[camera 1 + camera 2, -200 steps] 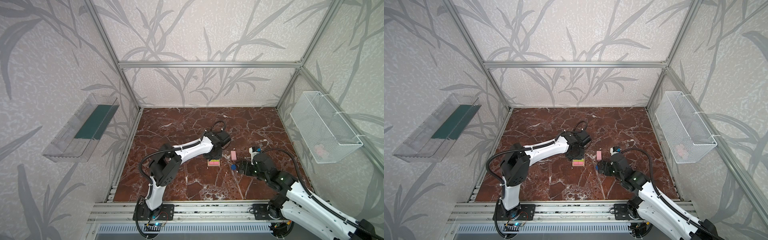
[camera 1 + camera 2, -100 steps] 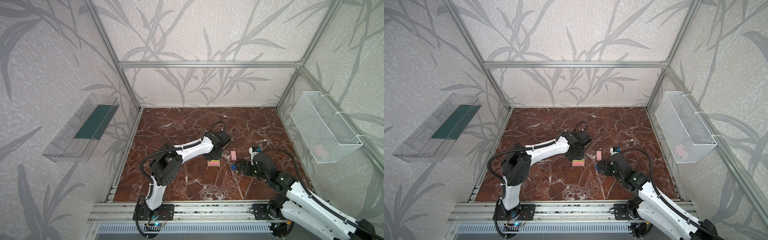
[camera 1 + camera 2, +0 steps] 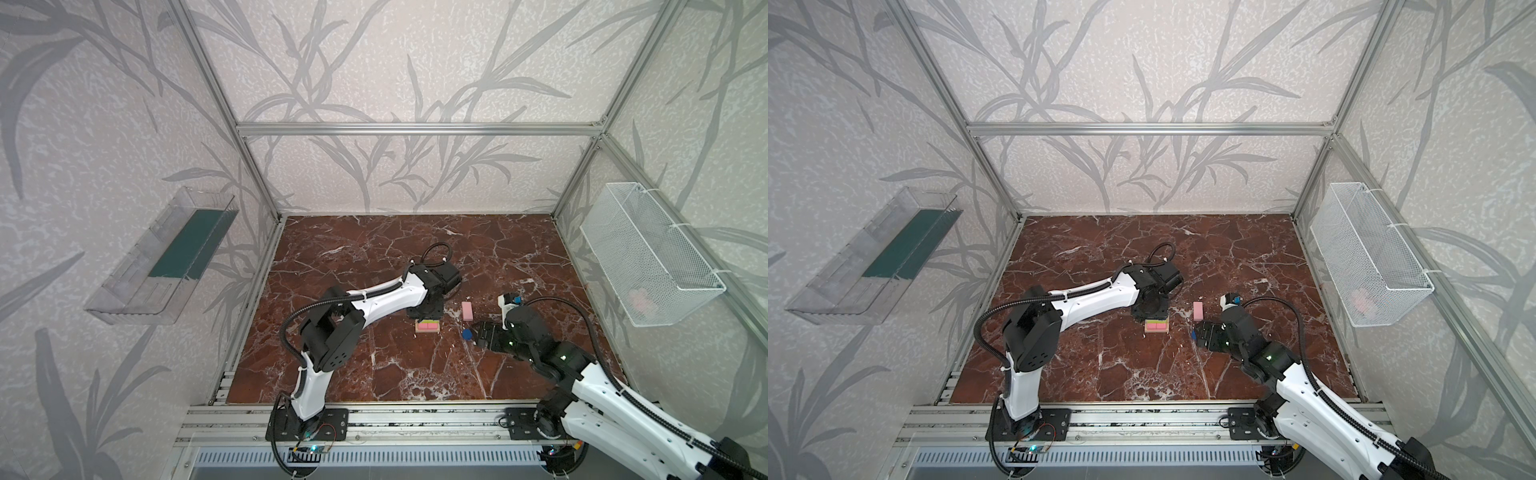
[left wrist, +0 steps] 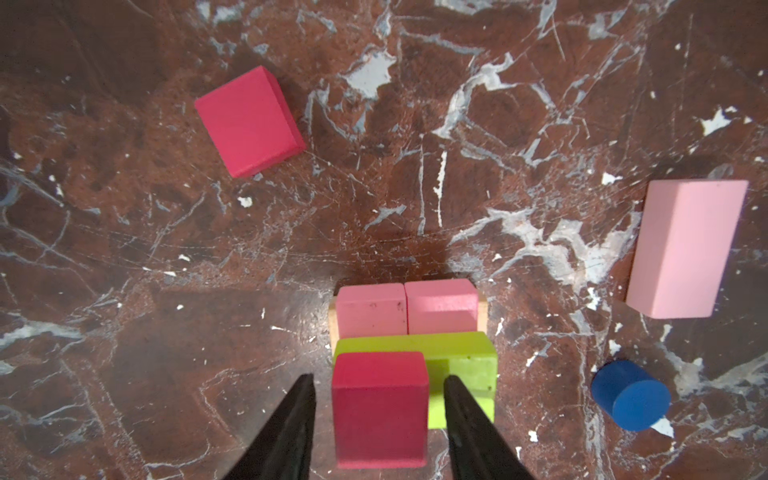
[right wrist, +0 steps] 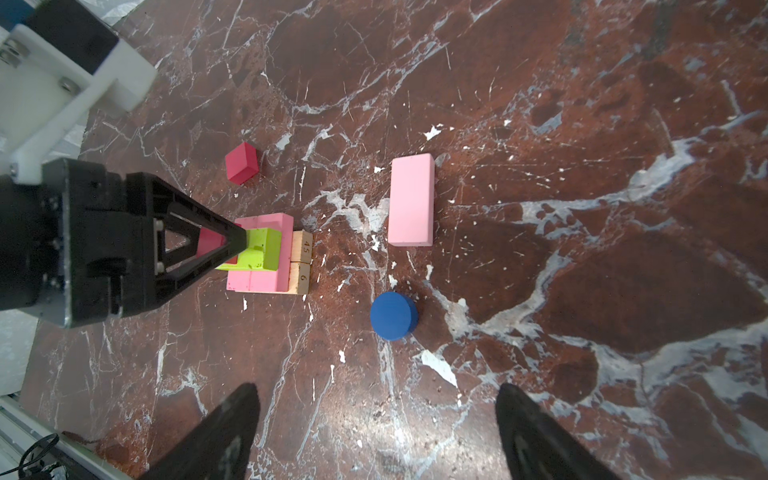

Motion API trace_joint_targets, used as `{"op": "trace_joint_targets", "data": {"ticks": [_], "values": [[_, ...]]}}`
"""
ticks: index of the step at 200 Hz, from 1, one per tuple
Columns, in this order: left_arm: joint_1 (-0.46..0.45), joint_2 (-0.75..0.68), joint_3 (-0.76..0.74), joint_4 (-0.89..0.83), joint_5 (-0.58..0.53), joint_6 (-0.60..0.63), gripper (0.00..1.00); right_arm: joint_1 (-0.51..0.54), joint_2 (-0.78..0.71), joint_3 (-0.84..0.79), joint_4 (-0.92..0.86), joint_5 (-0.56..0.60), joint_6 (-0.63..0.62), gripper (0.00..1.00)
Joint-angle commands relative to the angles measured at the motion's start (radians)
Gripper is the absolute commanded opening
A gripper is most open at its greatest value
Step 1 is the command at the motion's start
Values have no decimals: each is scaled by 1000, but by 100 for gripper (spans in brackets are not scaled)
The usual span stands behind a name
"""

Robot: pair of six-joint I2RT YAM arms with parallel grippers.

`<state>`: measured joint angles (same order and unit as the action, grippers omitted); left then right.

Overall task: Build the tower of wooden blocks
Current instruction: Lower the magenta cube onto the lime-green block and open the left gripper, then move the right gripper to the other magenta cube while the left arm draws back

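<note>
**A:** Which step is this?

**B:** Setting a red cube (image 4: pixel 380 407) on the tower (image 3: pixel 427 326). The cube sits toward one end of the green bar (image 4: pixel 465 365). Below that come two pink bars (image 4: pixel 370 309), then the tan bars (image 5: pixel 301 262).

**A:** Is the left gripper (image 4: pixel 377 378) clamped on it?

**B:** No. Its fingers stand apart, one on each side of the cube, and a thin gap shows on both sides. I judge that the cube rests on its own.

**A:** And the arm?

**B:** The left arm (image 3: pixel 374 297) stretches out over the floor (image 3: pixel 374 249). Its wrist is bent so the gripper points down onto the tower.

**A:** The right one?

**B:** The right gripper (image 5: pixel 377 388) hangs low, fingers wide apart and empty. It is aimed at the blue disc (image 5: pixel 392 316), which lies on the floor near the tower.

**A:** What remains?

**B:** The spare cube (image 4: pixel 249 120), the spare pink bar (image 4: pixel 685 249) and the disc all lie apart from the tower.

**A:** Next move?

**B:** Probably a straight lift off the cube with no sideways drift. The fingers sit close to it, and a brush could knock it off the green bar. After that, the spare cube likely goes on the bar's free end.
</note>
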<state>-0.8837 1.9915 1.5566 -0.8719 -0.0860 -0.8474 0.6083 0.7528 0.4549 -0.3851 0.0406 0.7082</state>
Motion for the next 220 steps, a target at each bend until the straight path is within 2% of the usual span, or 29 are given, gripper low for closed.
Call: {"op": "trace_joint_targets", "data": {"ticks": [1,62,117,171,220], "values": [[-6,-46,15,-30,-43,6,53,-4,2,15,7,-8,-2,89],[-6,-155,-3,0,-65,54,57,-4,30,71,-1,-15,-24,90],[-3,-344,-104,35,-146,67,58,-5,148,177,29,-67,-63,89],[29,-627,-329,119,-258,86,57,0,361,363,36,-126,-145,85],[142,-897,-505,123,-238,110,57,45,659,626,-29,-166,-236,81]]}}
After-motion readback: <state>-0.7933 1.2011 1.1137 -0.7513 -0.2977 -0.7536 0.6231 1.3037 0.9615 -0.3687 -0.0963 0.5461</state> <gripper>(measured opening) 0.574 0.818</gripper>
